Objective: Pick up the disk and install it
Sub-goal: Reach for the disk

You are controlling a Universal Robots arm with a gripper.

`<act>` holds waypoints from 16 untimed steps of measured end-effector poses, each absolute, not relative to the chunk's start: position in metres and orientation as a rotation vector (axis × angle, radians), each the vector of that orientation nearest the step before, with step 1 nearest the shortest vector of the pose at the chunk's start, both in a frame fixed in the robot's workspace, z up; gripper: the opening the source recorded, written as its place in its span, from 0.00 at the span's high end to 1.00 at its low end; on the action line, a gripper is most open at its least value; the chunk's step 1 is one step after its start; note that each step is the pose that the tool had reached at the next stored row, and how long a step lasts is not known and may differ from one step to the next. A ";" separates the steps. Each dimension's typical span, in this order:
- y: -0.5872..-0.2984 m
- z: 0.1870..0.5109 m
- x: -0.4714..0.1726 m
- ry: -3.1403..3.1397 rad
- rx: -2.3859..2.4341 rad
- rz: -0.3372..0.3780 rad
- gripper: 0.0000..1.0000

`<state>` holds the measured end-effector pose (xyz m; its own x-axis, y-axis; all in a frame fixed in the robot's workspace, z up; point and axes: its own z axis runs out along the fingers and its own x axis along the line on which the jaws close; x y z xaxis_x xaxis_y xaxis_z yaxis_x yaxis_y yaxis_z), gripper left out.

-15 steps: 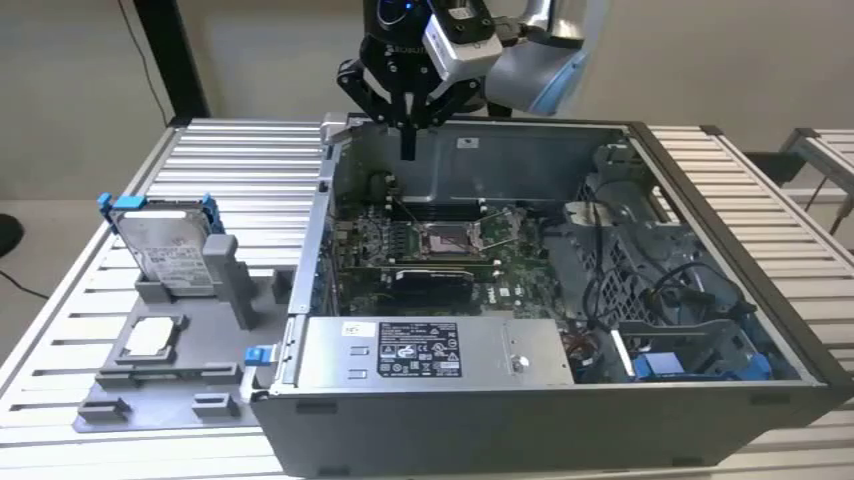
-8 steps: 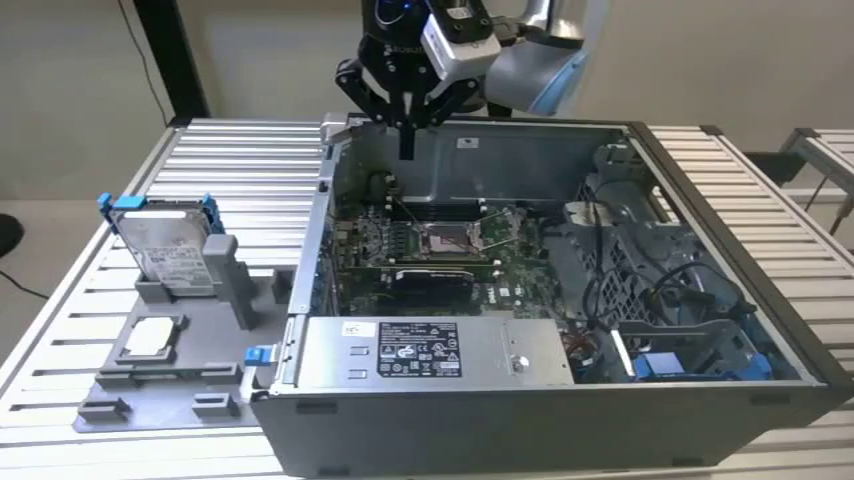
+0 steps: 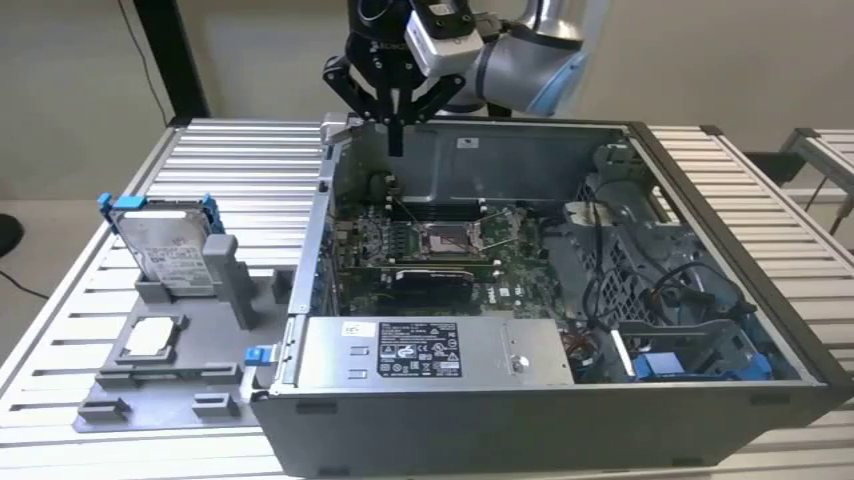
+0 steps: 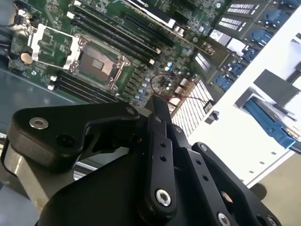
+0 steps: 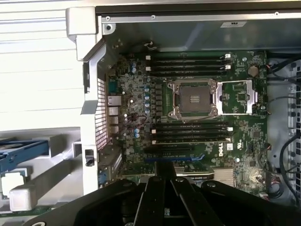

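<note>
Bench (image 3: 240, 150): you're looking at a slatted metal top that carries everything here.
Computer case (image 3: 534, 420): it lies open on its side, taking up the bench from the middle across to the edge on the exterior view's right.
Motherboard (image 3: 400, 235): green, flat on the case floor, and plain to see in both wrist views (image 5: 141, 94).
Grey box (image 3: 414, 350): it has a black-and-white label and sits inside the case along its near wall.
Fixture (image 3: 160, 360): a grey holder at the bench's near corner on the exterior view's left, just beside the case.
Gripper (image 3: 396, 145): your black fingers are pressed together on nothing, pointing straight down high over the open case, above the motherboard.
Disk (image 3: 171, 248): silver with blue rails, it stands upright in the fixture's slot near the bench edge on the exterior view's left, well apart from your gripper.
Processor socket (image 5: 194, 96): open, with its metal frame showing, mid-board between the memory slots.
Chip (image 3: 156, 335): small, square and silver, lying flat on the fixture in front of the disk.
</note>
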<state>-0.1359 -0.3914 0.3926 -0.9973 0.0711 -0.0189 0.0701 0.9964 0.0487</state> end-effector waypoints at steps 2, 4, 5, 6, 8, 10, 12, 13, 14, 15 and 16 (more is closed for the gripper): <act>-0.391 0.393 -0.141 3.118 0.110 0.075 1.00; -0.390 0.393 -0.145 3.118 0.110 0.075 1.00; -0.389 0.393 -0.147 3.118 0.111 0.075 1.00; -0.389 0.393 -0.149 3.118 0.110 0.075 1.00; -0.389 0.393 -0.152 3.119 0.110 0.075 1.00; -0.388 0.393 -0.155 3.119 0.111 0.075 1.00; -0.387 0.393 -0.159 3.119 0.111 0.075 1.00; -0.387 0.393 -0.162 3.119 0.111 0.075 1.00; -0.386 0.393 -0.164 3.119 0.110 0.075 1.00; -0.386 0.393 -0.166 3.119 0.110 0.075 1.00; -0.386 0.392 -0.168 3.119 0.111 0.075 1.00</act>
